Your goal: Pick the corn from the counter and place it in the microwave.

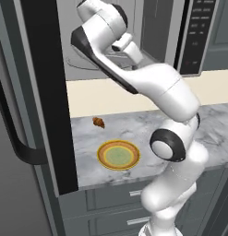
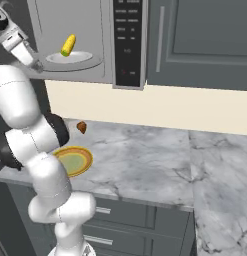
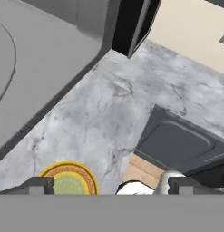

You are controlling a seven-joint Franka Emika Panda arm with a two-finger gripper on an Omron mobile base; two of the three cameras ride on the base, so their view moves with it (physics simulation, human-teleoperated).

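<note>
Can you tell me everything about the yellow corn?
The corn is a small yellow cob with a bit of green at its lower end. It lies tilted on the round white-grey turntable plate inside the open microwave, above the counter. Only the plate touches it. The gripper is out at the microwave's front edge, apart from the corn, holding nothing.
</note>
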